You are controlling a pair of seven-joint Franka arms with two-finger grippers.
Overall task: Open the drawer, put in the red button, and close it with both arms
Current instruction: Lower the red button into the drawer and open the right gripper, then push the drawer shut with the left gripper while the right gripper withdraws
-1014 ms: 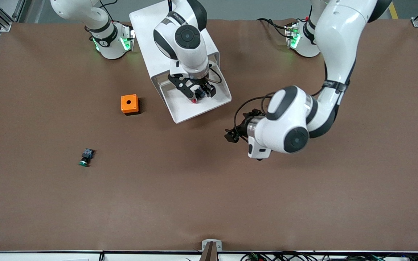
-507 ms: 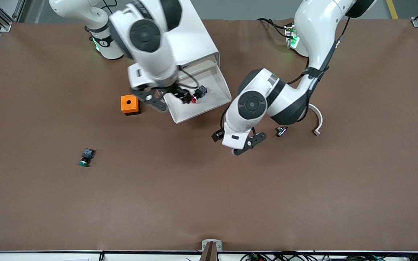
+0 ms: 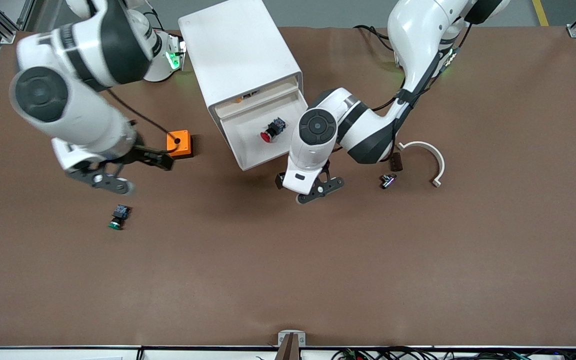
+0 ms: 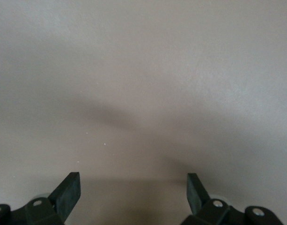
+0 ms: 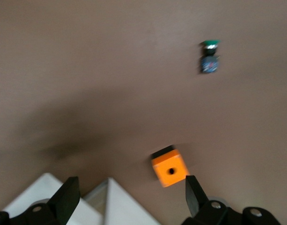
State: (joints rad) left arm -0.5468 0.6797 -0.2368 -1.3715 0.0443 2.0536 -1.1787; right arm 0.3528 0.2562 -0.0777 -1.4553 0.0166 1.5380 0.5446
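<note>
The white cabinet stands near the robots' bases with its top drawer pulled out. The red button lies on its side inside that drawer, with nothing touching it. My left gripper hangs open over bare mat just off the drawer's front corner; the left wrist view shows only mat between its fingers. My right gripper is open and empty, high up near the orange box. In the right wrist view a white corner of the cabinet shows between the open gripper.
The orange box with a hole sits beside the drawer, toward the right arm's end. A green-capped button lies nearer the front camera. A curved white piece and small dark parts lie toward the left arm's end.
The right gripper left the red button in the drawer and swung away to high up near the orange box. The left gripper moved closer to the drawer's front.
</note>
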